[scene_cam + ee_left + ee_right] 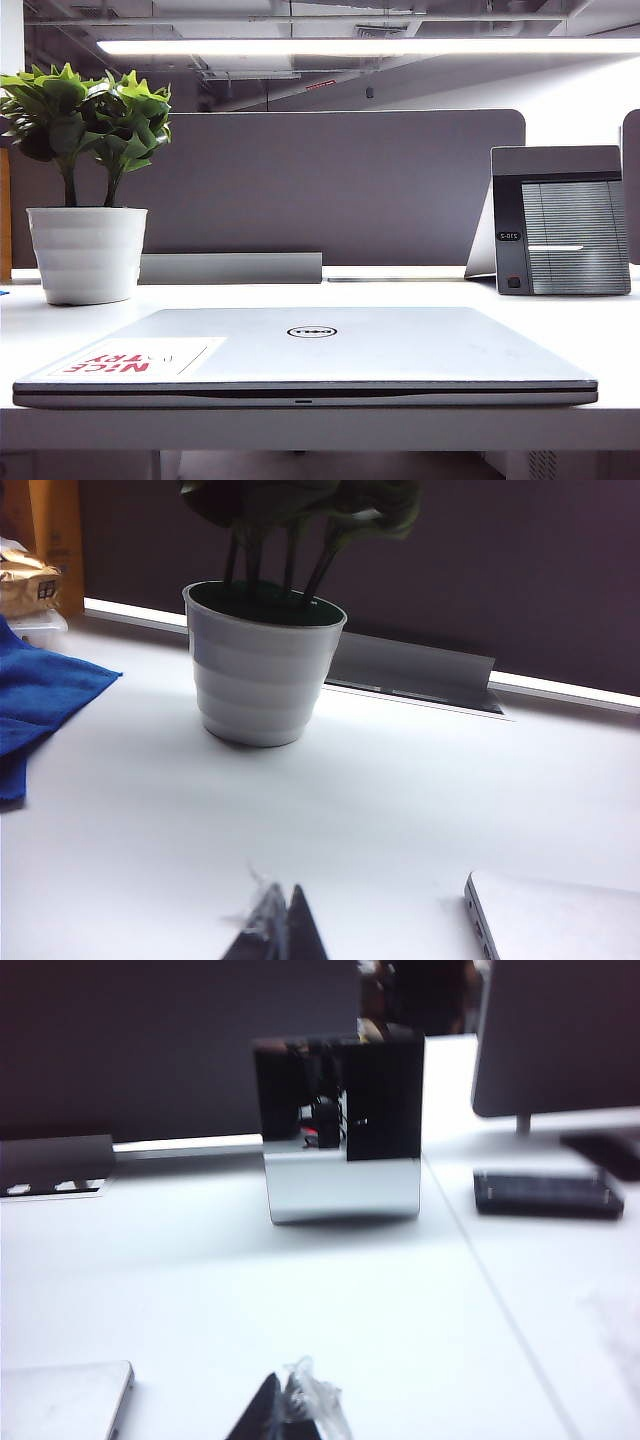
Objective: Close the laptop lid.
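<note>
The laptop lid [400, 345] lies flat down on its base on the white desk, silver outer face up, with the oval Dell logo [312, 331] and a white red-lettered sticker [135, 357] showing. Neither gripper shows in the exterior view. In the left wrist view my left gripper [283, 918] is shut, its tips meeting in a point over bare desk, and a corner of the laptop [560, 920] lies off to one side. My right gripper [290, 1402] is likewise shut on nothing, with another laptop corner [60, 1400] beside it.
A potted plant in a white pot [87, 250] stands at the back left, with a blue cloth [40, 700] to its left. A mirror stands at the back right. A monitor [560, 1040] and a flat black item [545, 1192] lie further right.
</note>
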`<state>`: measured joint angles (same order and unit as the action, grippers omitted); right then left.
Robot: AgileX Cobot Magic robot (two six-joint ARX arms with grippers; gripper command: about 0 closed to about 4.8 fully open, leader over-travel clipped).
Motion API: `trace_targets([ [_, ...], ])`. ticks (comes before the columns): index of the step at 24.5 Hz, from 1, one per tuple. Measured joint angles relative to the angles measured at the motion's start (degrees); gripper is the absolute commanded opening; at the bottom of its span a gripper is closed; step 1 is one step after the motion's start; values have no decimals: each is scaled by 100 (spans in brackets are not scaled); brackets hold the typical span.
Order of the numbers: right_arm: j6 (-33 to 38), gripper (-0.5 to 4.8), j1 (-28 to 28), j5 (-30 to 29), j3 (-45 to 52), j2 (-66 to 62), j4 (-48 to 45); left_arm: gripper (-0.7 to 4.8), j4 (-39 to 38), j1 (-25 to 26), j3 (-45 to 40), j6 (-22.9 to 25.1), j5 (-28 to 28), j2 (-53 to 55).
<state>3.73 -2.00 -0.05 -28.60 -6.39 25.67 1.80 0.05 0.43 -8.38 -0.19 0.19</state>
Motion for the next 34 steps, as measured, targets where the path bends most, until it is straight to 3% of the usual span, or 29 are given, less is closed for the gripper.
trace_targets([
  [5,612,-4,-44,-118,1596,173,-1550,-5,0,0,0,0,0,0],
  [9,798,-5,-44,-286,2374,177,-3001,-5,0,0,0,0,0,0],
  [11,809,-5,-42,-369,2597,175,-3298,-5,0,0,0,0,0,0],
  [16,809,-4,-44,-404,2778,179,-3510,-5,0,0,0,-2,0,0],
  [34,802,-5,-118,-142,2811,623,-2927,-5,0,0,0,0,0,-2],
])
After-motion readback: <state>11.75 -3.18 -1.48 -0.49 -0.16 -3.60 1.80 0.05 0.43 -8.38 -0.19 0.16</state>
